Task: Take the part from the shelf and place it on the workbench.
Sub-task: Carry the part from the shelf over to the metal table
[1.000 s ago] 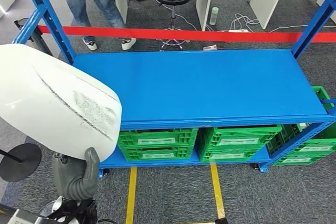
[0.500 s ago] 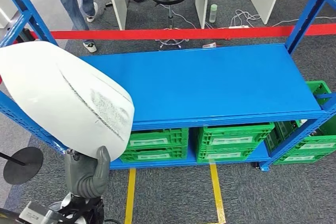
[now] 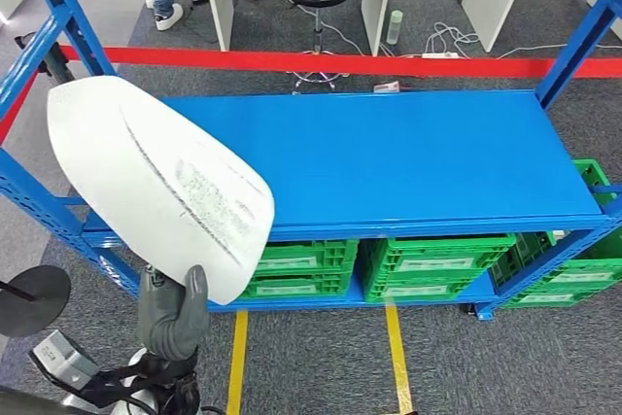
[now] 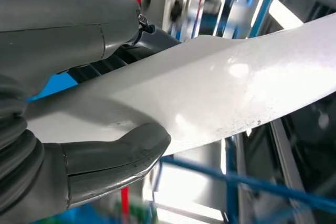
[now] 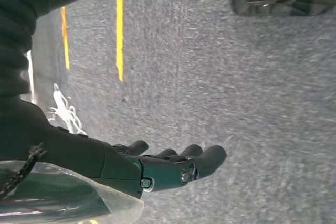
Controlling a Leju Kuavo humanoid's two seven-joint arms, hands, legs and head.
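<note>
We see the left hand (image 3: 173,310) gripping the part (image 3: 157,182) at its narrow edge; it looks stiff, glossy, probably slippery. Right hand (image 5: 166,167) hangs with fingers apart, holding nothing.

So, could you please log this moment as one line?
left hand: holds white part | right hand: open, over floor | blue shelf: bare

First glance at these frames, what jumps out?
The big white part dominates the left of the head view, held up by the left hand in front of the blue shelf. Green crates sit on the lower level, and a red tape runs behind the shelf. The right hand hangs over grey carpet, holding nothing.
</note>
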